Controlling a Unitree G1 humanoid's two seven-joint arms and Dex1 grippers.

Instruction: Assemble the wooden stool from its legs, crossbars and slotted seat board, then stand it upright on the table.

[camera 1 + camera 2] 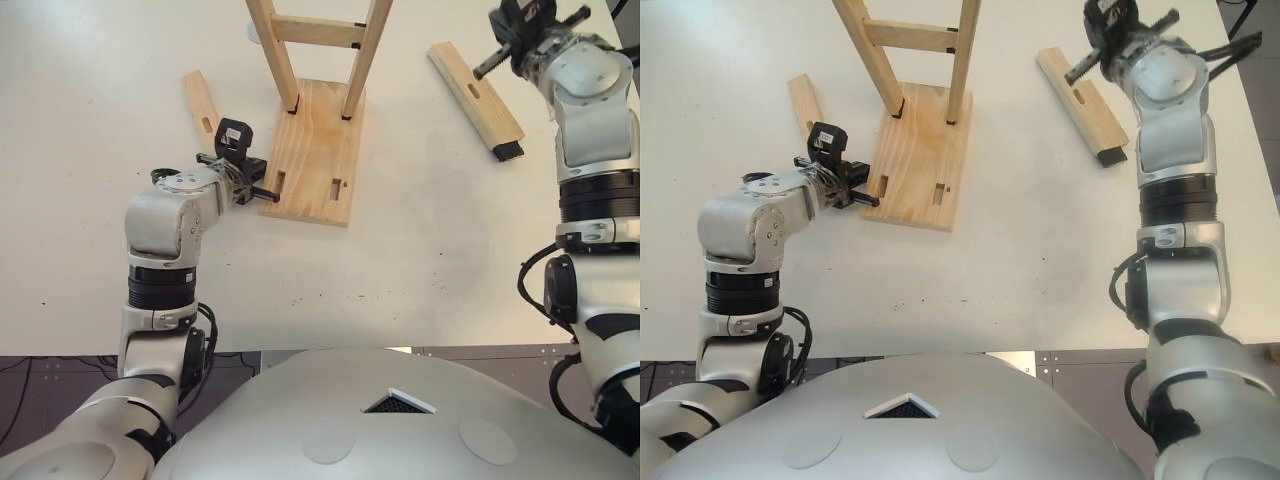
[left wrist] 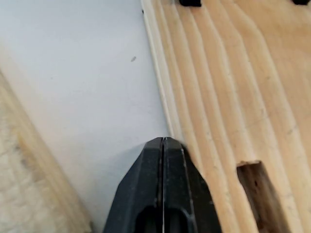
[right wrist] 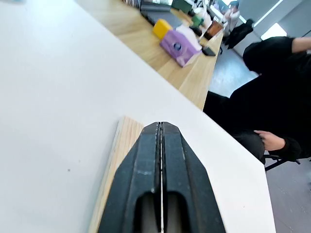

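The slotted seat board [image 1: 312, 150] lies flat mid-table. Two legs [image 1: 274, 50] joined by a crossbar [image 1: 315, 30] stand in its far slots, and its two near slots are empty. One loose leg [image 1: 201, 103] lies left of the board. A second loose leg [image 1: 475, 93], with a black end, lies to the right. My left gripper [image 1: 266, 193] is shut on nothing, its tips against the board's left edge [image 2: 167, 111]. At the far right, my right gripper [image 1: 482, 70] is shut and empty over the loose leg [image 3: 112, 160].
The white table [image 1: 430, 250] has open room in front of the board and between the board and the right leg. Its front edge [image 1: 300, 350] runs close to me. Beyond the far right edge stands a wooden desk [image 3: 160, 53] with small items.
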